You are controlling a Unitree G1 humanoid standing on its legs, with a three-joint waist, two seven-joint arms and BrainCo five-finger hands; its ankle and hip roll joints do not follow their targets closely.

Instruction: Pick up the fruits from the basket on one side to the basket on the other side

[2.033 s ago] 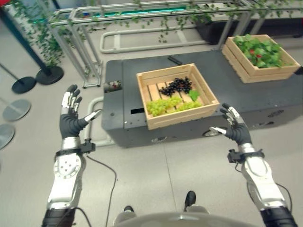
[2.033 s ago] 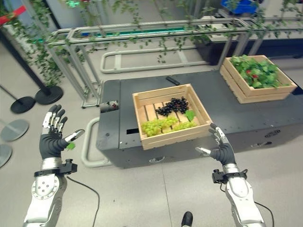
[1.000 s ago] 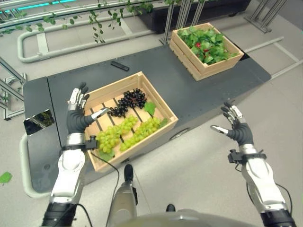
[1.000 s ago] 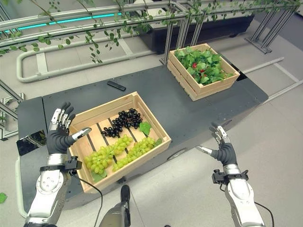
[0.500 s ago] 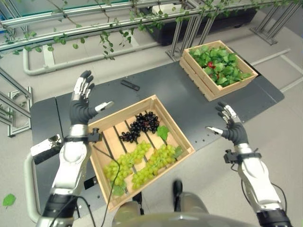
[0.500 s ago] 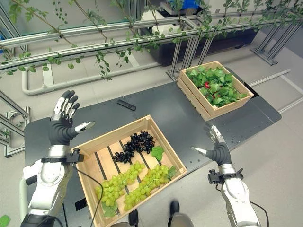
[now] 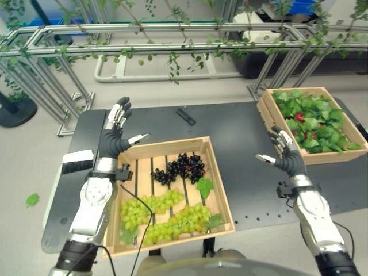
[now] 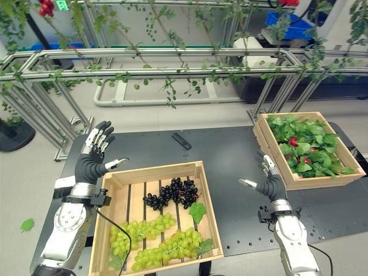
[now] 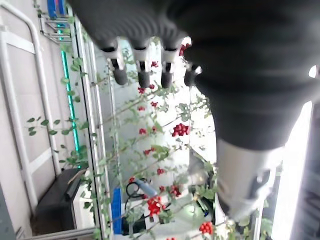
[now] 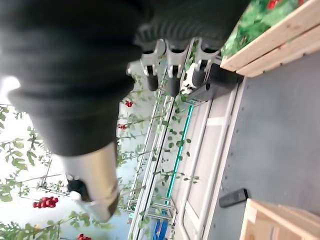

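Grapes: we see dark grapes (image 7: 179,167) and green grapes (image 7: 167,214) in the near crate (image 7: 215,178).
Far crate (image 7: 270,122): leaves, perhaps red fruit.
Left hand (image 7: 115,137): spread, empty.
Right hand (image 7: 286,155): spread above the worktop (image 7: 241,172).

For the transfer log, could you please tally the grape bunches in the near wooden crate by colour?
Dark purple grape bunches: 1
Green grape bunches: 2, one behind the other
Total: 3 bunches in the near wooden crate
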